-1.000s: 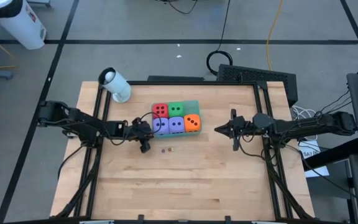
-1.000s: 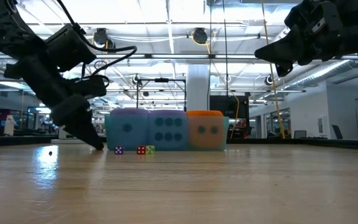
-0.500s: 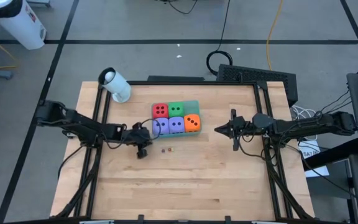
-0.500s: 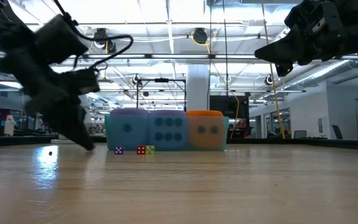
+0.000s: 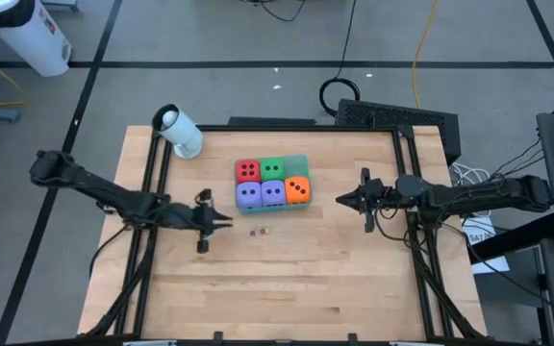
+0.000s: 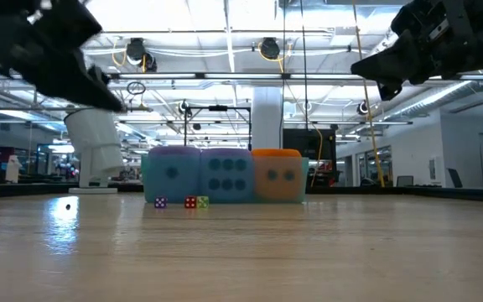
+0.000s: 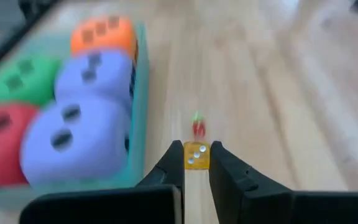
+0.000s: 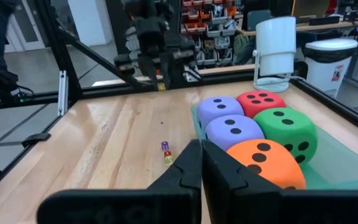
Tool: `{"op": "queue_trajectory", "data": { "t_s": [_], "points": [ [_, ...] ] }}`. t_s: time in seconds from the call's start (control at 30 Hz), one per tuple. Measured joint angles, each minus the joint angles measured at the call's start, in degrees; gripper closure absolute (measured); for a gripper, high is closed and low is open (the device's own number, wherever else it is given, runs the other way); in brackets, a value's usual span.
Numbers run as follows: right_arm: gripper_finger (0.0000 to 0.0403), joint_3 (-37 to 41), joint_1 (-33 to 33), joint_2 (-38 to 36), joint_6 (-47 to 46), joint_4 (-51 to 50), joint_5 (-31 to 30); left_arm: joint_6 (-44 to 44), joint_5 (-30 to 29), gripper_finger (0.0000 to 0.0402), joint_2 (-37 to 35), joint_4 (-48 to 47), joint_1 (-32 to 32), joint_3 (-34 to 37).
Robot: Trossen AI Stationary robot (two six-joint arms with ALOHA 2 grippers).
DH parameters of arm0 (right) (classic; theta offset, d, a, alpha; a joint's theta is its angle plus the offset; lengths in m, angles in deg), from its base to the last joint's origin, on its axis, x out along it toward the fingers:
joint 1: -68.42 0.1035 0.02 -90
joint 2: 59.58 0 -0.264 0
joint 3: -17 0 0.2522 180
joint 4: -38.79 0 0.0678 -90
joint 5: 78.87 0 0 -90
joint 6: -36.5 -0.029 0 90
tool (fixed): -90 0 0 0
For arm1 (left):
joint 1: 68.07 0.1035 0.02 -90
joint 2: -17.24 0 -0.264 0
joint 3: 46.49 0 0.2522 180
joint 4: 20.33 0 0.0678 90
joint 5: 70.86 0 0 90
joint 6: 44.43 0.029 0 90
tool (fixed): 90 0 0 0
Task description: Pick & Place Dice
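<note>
Five soft dice sit in a flat teal tray (image 5: 304, 160): red (image 5: 247, 170), green (image 5: 273, 169), two purple-blue (image 5: 249, 195) (image 5: 273, 194) and orange (image 5: 297, 189). My left gripper (image 5: 225, 221) hangs above the table, left of and nearer than the tray, shut on a tiny amber die (image 7: 196, 155). A few tiny dice (image 5: 258, 231) lie on the wood near the tray's front. My right gripper (image 5: 339, 201) hovers shut to the right of the tray, holding nothing. My left gripper pinches the tiny amber die by two opposite faces (image 7: 188, 157) between its two fingertips (image 7: 174, 163). The die sits at the fingers' free ends. It is lifted clear of the table, a face with white pips toward the wrist camera.
A white cylinder (image 5: 178, 131) stands at the table's far left corner. Black rails (image 5: 152, 173) run along the table's left and right sides. Bare wood (image 5: 287, 279) stretches across the near half of the table.
My left gripper has risen from the table surface beside the tray's near left corner. It has moved a little toward the near edge. The soft dice and the tiny dice on the wood have stayed in place.
</note>
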Motion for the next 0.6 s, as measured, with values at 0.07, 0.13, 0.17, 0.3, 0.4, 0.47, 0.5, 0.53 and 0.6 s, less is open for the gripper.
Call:
{"op": "queue_trajectory", "data": {
  "t_s": [0.07,0.13,0.17,0.3,0.4,0.47,0.5,0.53,0.6],
  "points": [
    [0.0403,0.0,0.0,-0.71,0.02,-0.82,-0.05,1.77,-1.45,0.0364,-4.07,-0.41,-1.23,-0.02],
    [0.0403,0.0,0.0,-1.04,0.02,-1.2,-0.07,3.63,-3.05,0.0366,-8.02,-1.38,-2.15,-0.06],
    [0.0403,0.0,0.0,-1.08,0.03,-1.14,-0.09,4.65,-4.01,0.0368,-10.02,-2.1,-2.55,-0.09],
    [0.0403,0.0,0.0,-1.08,0.33,-1.14,-0.13,8.84,-7.82,0.0368,-16.78,-4.3,-2.91,-0.11],
    [0.0403,0.0,0.0,-1.08,0.88,-0.84,-0.15,12.42,-9.65,0.0364,-20.09,-4.59,-1.95,-0.11],
    [0.0403,0.0,0.01,-1.08,0.92,-0.27,-0.15,14.15,-9.68,0.0365,-21.74,-4.42,-1.0,-0.11],
    [0.0403,0.0,0.0,-1.08,0.93,-0.2,-0.15,14.72,-9.66,0.0367,-22.39,-4.36,-0.54,-0.11],
    [0.0403,0.0,0.02,-1.08,0.93,-0.24,-0.15,15.09,-9.62,0.0368,-22.95,-4.52,0.04,-0.11],
    [0.0403,0.0,0.0,-1.08,0.95,-0.24,-0.15,15.45,-9.62,0.0368,-23.62,-4.57,1.08,-0.11]
  ]
}}
